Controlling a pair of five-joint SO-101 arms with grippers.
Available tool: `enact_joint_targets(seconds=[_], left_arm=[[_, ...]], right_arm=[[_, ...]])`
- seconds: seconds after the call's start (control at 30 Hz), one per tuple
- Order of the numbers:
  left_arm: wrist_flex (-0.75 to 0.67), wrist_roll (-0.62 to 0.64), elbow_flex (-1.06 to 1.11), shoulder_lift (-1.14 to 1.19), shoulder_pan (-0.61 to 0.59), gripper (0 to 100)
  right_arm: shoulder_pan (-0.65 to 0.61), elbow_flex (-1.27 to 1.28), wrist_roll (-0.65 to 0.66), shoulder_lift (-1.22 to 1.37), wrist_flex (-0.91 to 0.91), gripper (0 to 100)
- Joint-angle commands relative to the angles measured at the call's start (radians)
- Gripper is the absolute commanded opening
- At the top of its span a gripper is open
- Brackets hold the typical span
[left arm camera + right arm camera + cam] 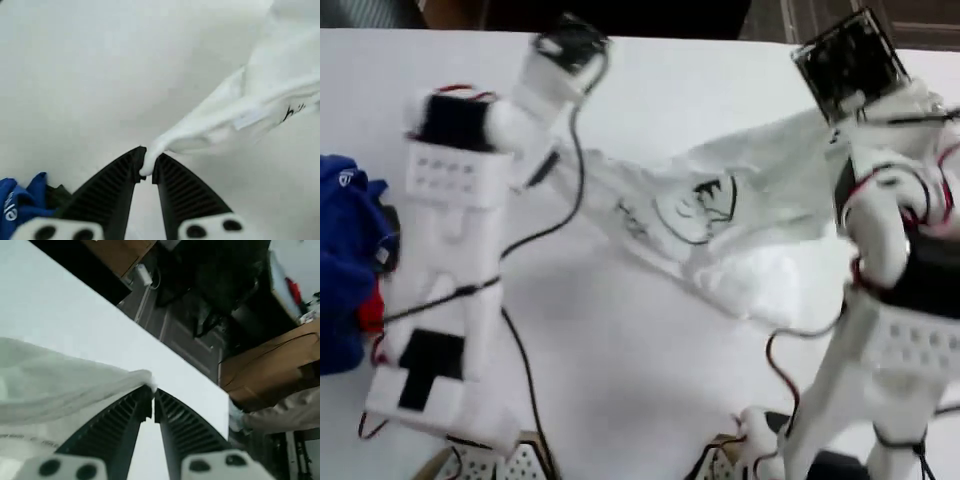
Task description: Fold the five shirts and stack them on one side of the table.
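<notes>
White shirt [720, 215] is stretched between both grippers, spanning from the table centre toward 2 o'clock in the high view. Left gripper [145, 167]: jaws almost closed, pinching one shirt corner. Right gripper [152, 396]: jaws almost closed, pinching the opposite edge. Blue shirt [345, 265] lies bunched at 9 o'clock on the table [620, 380], well apart from it.

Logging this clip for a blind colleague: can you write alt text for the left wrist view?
The left gripper is shut on a bunched corner of a white shirt, which stretches away over the white table. Some blue fabric lies beside the gripper.
</notes>
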Motion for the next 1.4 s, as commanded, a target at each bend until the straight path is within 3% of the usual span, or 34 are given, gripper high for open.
enact_joint_targets(seconds=[0.0, 0.17, 0.27, 0.37, 0.53, 0.7, 1.03, 1.37], left_arm=[[0.017, -0.008, -0.056, -0.17, -0.058, 2], [0.015, -0.008, -0.05, -0.351, -0.084, 2], [0.009, -0.008, -0.048, -0.423, -0.08, 2], [0.009, -0.009, -0.028, -0.428, -0.078, 2], [-0.032, -0.011, 0.084, -0.381, -0.1, 2], [-0.091, -0.011, 0.088, -0.384, -0.146, 2], [-0.028, -0.009, -0.012, -0.548, -0.149, 2], [-0.025, -0.008, -0.012, -0.715, -0.15, 2]], right_arm=[[-0.005, -0.035, 0.037, -0.101, -0.065, 2.0], [-0.007, -0.034, 0.023, -0.162, -0.087, 2.0], [-0.008, -0.02, -0.11, -0.163, -0.01, 2.0], [-0.008, 0.1, -0.178, -0.12, 0.058, 2.0], [-0.005, 0.321, -0.18, -0.064, 0.056, 2.0], [-0.002, 0.247, -0.167, -0.079, 0.007, 2.0], [-0.001, -0.19, 0.018, -0.223, 0.005, 2.0], [-0.007, -0.245, 0.103, -0.386, -0.001, 2.0]])
